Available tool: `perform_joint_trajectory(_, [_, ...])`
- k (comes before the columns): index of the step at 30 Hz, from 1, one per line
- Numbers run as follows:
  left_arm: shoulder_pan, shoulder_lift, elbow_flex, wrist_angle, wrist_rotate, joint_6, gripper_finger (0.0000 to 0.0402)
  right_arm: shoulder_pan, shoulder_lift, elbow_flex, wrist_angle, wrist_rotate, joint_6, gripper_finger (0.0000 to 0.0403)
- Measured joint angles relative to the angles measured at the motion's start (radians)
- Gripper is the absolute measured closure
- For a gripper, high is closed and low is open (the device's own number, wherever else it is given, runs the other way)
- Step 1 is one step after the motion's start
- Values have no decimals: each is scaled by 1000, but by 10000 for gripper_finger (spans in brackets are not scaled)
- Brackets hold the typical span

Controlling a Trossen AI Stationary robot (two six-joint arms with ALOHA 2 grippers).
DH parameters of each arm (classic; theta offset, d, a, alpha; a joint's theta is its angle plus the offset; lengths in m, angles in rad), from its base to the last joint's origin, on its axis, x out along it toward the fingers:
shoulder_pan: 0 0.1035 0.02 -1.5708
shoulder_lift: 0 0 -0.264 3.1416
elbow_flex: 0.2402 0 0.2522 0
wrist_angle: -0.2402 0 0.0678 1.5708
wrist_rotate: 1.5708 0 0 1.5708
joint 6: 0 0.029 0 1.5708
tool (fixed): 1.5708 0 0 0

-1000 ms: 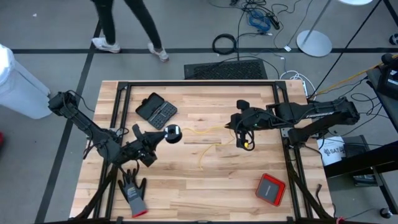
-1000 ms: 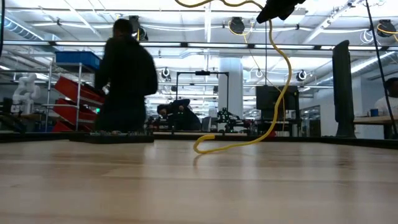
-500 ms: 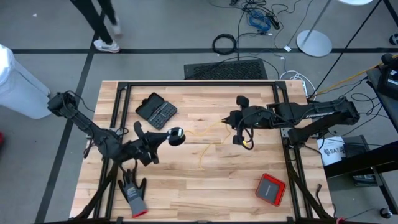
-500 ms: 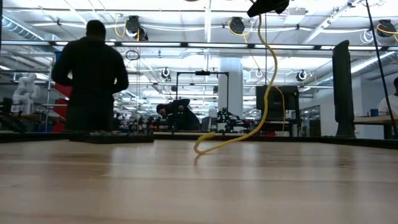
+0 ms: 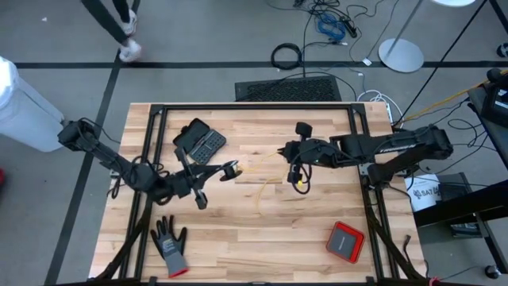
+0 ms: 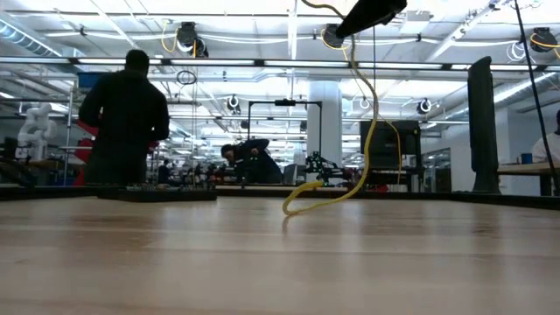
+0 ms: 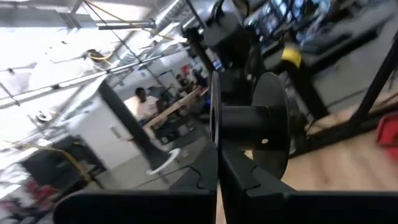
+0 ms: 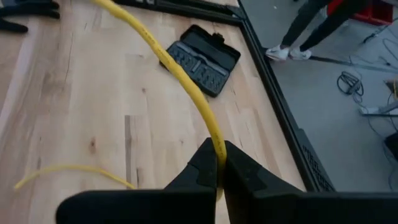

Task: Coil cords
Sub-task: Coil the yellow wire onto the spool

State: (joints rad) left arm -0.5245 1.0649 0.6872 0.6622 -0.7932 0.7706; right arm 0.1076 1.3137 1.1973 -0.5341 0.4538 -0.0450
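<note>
High view: straight down over whole table point(image 5: 262, 238). Low view: level at tabletop, facing the room. Wrist views: close behind each arm's fingers. High and right wrist share the black case point(image 5: 200, 141).

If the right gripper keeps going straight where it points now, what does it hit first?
Probably nothing close. The right gripper, shut on the yellow cord, faces bare table; the black case lies slightly off that line. Depth is unclear.
</note>
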Motion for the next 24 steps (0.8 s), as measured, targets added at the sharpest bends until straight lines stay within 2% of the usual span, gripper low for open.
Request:
perform_joint_trajectory(4, [32,0,0,44,65,-89,400,-17,35,0,23,-5,-1,402])
perform_joint_trajectory(11, [54,0,0,93,116,-161,400,-51,118,0,24,-12,-4,402])
perform_joint_trajectory(17, [55,1,0,111,118,-164,400,-69,186,0,77,-21,-31,402])
perform_joint_trajectory(24, [61,34,0,193,117,-167,400,-78,222,0,184,-110,-46,402])
